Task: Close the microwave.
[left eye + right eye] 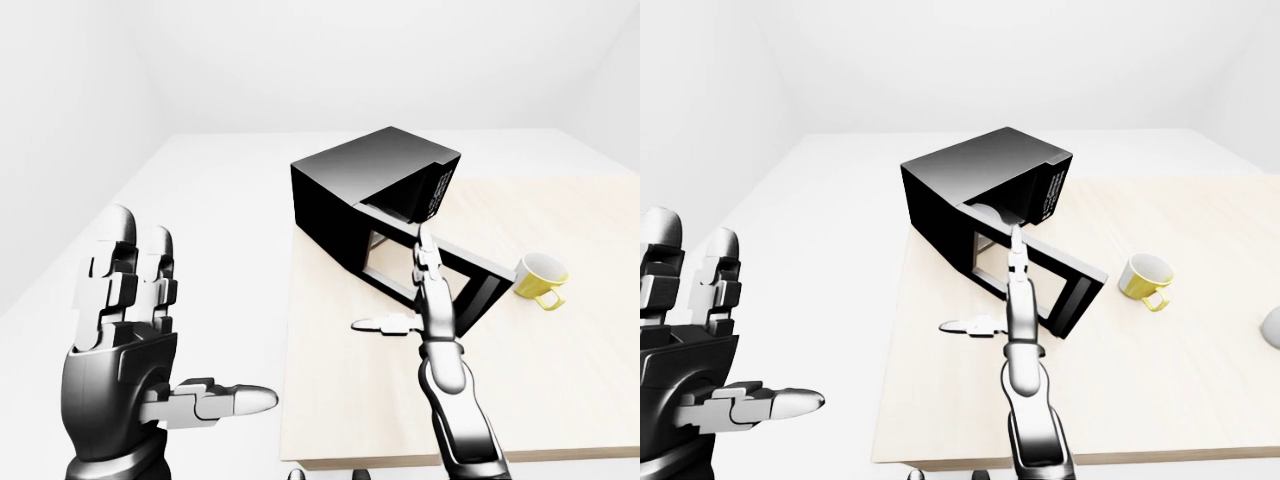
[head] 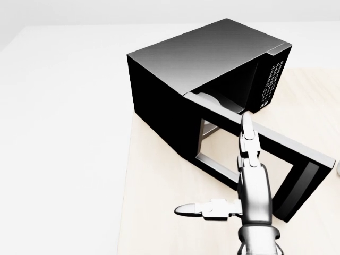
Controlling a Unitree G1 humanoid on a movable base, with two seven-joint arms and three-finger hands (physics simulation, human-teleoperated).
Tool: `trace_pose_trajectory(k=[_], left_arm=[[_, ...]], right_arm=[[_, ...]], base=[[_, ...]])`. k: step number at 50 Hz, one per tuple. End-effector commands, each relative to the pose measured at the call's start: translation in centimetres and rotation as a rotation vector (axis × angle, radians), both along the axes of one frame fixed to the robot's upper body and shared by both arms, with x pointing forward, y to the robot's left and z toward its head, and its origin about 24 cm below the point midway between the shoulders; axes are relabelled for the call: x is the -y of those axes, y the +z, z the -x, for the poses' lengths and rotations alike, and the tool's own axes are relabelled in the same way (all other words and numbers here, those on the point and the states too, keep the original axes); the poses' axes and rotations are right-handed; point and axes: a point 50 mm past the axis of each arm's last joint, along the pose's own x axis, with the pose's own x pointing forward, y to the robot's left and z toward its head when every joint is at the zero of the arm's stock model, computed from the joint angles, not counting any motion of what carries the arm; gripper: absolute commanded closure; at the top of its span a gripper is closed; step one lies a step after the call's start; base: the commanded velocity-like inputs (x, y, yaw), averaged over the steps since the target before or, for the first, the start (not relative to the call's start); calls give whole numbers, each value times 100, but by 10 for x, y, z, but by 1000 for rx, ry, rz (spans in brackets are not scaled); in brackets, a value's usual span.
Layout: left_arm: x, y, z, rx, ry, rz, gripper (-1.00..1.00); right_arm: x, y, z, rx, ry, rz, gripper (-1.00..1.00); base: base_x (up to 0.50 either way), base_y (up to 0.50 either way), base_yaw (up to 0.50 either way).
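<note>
The microwave (image 2: 202,69) stands on the table (image 1: 560,400) with its door (image 2: 265,159) swung wide open, so I judge closing is not yet done. My right hand (image 2: 249,175), fingers spread flat, reaches against the door's outer face; contact I cannot confirm. My left hand (image 1: 125,350) is open, well apart.

one microwave (image 2: 202,69); one mug (image 1: 540,279); two hands

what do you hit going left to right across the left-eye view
left hand, raised with open fingers → black microwave body → right hand, fingers out flat before the open microwave door → yellow mug on the light wooden table
</note>
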Motion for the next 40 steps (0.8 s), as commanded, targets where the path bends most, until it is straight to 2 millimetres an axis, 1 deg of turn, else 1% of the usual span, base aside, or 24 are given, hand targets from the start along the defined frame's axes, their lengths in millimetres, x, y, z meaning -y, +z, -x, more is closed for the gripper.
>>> trace_pose_trajectory(k=[1,15,21,24,28,29,30,32,33,39,40], left_arm=[[0,0,0,-3,-1,0,-100],[0,1,2,4,2,-1,-100],[0,2,2,6,1,-1,-100],[0,2,3,8,2,-2,-100],[-1,3,4,15,3,-2,-100],[-1,3,4,15,3,-2,-100],[-1,3,4,13,3,0,-100],[-1,3,4,14,3,0,-100],[-2,3,5,12,3,4,-100],[-4,3,5,13,3,8,-100],[-4,3,5,14,4,7,-100]], right_arm=[[5,8,-20,12,-31,-16,-100],[10,5,-38,-3,-57,-27,-100],[15,3,-52,-16,-73,-36,-100],[15,5,-61,-19,-74,-40,-100],[14,8,-73,-25,-71,-49,-100],[14,8,-73,-26,-71,-49,-100],[13,8,-78,-32,-69,-52,-100],[13,7,-78,-32,-69,-53,-100],[12,7,-85,-36,-73,-46,-100],[6,11,-95,-33,-67,-33,-100],[3,11,-100,-36,-64,-26,-100]], base=[[0,0,0],[0,0,0],[0,0,0],[0,0,0],[0,0,0],[0,0,0],[0,0,0],[0,0,0],[0,0,0],[0,0,0],[0,0,0]])
